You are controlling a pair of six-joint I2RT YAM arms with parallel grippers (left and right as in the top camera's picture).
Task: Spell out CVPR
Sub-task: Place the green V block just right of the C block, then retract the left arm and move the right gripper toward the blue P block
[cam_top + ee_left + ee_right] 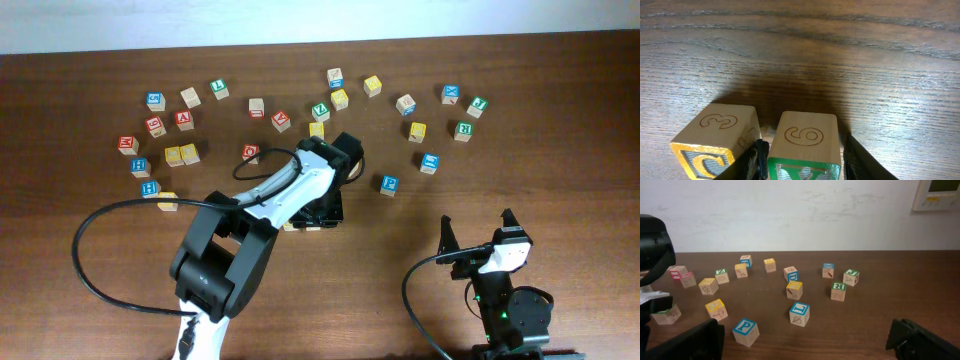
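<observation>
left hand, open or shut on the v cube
Shut on it: left hand fingers press both sides of the V cube, beside the C cube.

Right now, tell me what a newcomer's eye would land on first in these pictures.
The left arm sprawls across the middle of the table, its fingers flanking the green V cube just beside the yellow-framed C cube. Beyond it, lettered cubes lie scattered over the far half, the blue P cube alone to the arm's right.
</observation>
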